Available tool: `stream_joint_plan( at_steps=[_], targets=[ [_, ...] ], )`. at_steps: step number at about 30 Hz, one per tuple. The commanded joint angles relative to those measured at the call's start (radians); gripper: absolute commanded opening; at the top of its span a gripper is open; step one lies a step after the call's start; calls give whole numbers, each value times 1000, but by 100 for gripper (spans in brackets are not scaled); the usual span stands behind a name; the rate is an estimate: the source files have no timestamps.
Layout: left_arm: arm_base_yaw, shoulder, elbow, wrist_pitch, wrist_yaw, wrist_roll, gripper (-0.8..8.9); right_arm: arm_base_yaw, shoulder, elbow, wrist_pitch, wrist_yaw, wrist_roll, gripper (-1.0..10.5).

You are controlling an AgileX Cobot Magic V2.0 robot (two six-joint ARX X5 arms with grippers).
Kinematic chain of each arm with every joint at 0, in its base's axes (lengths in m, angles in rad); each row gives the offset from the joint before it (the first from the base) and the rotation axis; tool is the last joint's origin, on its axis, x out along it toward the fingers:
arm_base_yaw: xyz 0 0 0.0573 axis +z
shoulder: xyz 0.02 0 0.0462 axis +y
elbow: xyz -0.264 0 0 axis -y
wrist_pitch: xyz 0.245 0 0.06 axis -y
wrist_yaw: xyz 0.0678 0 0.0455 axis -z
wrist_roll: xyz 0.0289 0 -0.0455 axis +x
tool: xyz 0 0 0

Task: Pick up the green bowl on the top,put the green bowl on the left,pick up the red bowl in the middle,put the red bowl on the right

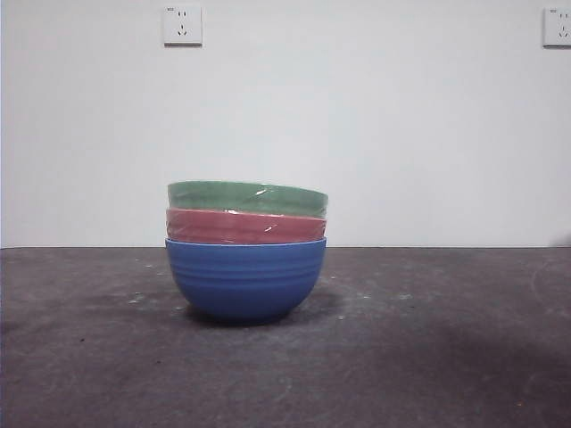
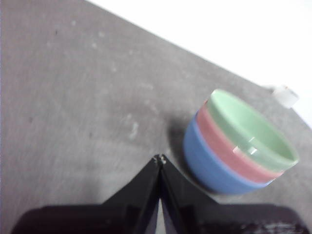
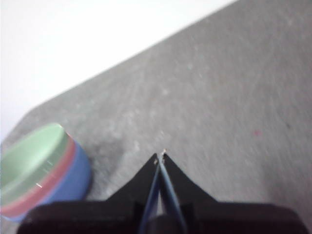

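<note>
Right now nothing is being held, and the three bowls sit stacked on the dark grey desk [image 1: 428, 357].

Starting on the left, the left gripper [image 2: 159, 160] hangs above bare desk, its two black jaws pressed together to a point with nothing between them. It is near the stack but clear of it, not touching any bowl.

At the middle of the desk, set back toward its far edge, stands the stack. The blue bowl [image 1: 245, 281] is at the bottom, resting on the desk. The red bowl [image 1: 244, 226] is nested inside it, so only its upper band shows above the blue rim. The green bowl [image 1: 247, 197] is nested in the red one and sits on top, its rim tilted slightly, a little higher on the left in the front view. White glints of light show on the green and red sides. The wrist views show the inside of the green bowl as pale and empty.

On the right, the right gripper [image 3: 160, 156] also hangs over bare desk, jaws closed tight on nothing, with the stack off to one side and apart from it.

Behind the desk is a white wall with one socket [image 1: 182, 25] above the stack and another socket [image 1: 558, 27] at the right edge.
</note>
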Motion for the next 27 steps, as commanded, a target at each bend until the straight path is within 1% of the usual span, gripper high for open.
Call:
stream_joint_plan(
  at_steps=[1, 5, 8, 11, 17, 20, 23, 25, 27],
  targets=[
    [2, 68, 74, 3, -3, 3, -7, 0, 63, 75, 9, 0, 6, -10],
    [1, 193, 189, -2, 3, 56, -7, 0, 177, 191, -13, -2, -35, -10],
    [1, 302, 286, -3, 37, 143, -7, 0, 276, 294, -55, -2, -85, -9],
    [1, 416, 389, -27, 85, 221, -7, 0, 375, 399, -100, -2, -162, -8],
    [-3, 641, 592, -140, 171, 383, -7, 0, 576, 620, -226, -11, -345, -2],
    [-14, 734, 673, -212, 214, 470, -7, 0, 664, 708, -282, -88, -438, -2],
    [-35, 821, 748, -307, 257, 554, -5, 0, 742, 776, -331, -192, -520, -2],
    [-56, 869, 787, -359, 266, 593, -5, 0, 782, 804, -354, -249, -556, -2],
    [-87, 911, 818, -400, 262, 631, -5, 1, 814, 817, -359, -296, -570, -2]
  ],
)
